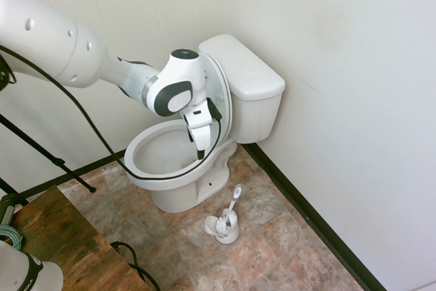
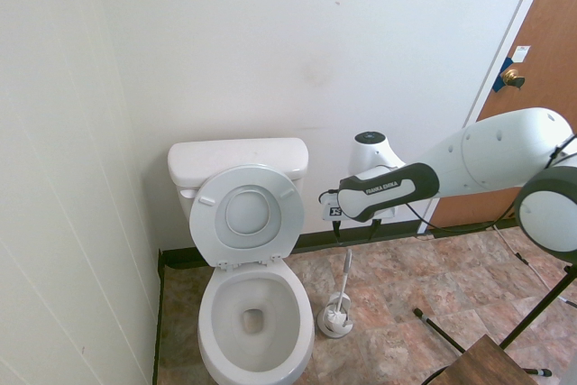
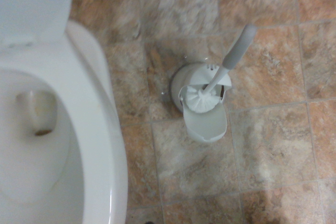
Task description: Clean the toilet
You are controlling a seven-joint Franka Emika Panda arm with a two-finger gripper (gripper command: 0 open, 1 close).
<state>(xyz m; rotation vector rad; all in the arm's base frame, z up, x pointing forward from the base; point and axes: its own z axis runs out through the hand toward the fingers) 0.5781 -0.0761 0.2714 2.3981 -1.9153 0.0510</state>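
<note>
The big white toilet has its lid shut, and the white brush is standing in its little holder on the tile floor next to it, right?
Not quite: the glossy white ceramic toilet has its lid up, leaning against the tank, as the second exterior view shows. The white brush does stand in its holder beside it.

Tiled floor [image 1: 272, 250] carries toilet [image 1: 184, 168]; brush holder [image 1: 223, 227] just beside.
</note>
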